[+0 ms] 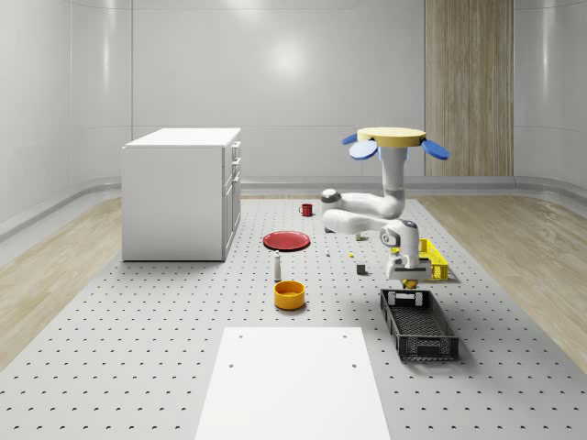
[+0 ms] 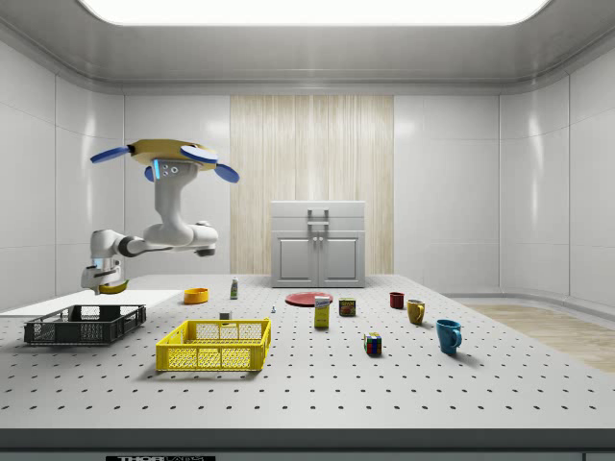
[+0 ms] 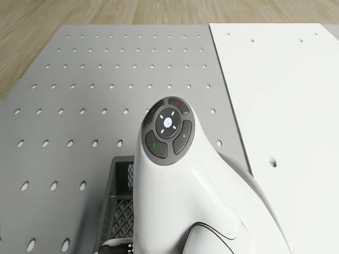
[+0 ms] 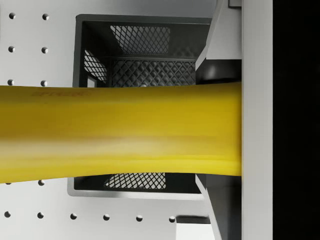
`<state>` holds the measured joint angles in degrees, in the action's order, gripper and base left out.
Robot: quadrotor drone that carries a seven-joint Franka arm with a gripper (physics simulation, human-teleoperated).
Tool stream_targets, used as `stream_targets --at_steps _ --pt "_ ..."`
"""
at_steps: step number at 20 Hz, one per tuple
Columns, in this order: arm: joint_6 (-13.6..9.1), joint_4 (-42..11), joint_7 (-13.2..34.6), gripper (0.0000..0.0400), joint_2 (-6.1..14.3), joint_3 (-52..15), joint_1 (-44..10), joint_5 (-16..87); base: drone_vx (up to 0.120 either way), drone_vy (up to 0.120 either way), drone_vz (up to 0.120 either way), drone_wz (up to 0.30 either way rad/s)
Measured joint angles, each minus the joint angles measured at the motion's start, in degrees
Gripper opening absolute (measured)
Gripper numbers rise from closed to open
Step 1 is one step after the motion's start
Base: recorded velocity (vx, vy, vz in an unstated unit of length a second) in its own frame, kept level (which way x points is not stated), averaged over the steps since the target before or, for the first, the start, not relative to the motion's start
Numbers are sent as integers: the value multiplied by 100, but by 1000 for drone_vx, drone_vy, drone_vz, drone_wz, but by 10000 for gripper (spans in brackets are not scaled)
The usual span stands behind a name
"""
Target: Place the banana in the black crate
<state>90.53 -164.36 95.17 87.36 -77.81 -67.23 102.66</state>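
Above black crate [image 4: 90,55], faintly lettered banana [image 4: 120,132]

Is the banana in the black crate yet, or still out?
Out. The gripper holds the banana above the black crate; the drone hovers nearby.

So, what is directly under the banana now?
The banana, held in the gripper, hangs above one end of the black crate, over its mesh floor. The banana covers the middle of that crate end, so any contents there cannot be seen. The drone hovers nearby.
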Motion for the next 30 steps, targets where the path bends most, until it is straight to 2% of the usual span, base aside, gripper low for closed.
stream_targets --at_steps 4,12,22,30 --pt "4 0 1 191 4 -1 -1 -2 120 40 0 0" --pt "11 0 2 191 12 -2 -3 -5 115 0 -105 0" --pt "242 144 -14 191 32 638 -79 601 0 0 0 0" --pt "440 358 -33 191 -34 1272 -181 1214 0 0 0 0"
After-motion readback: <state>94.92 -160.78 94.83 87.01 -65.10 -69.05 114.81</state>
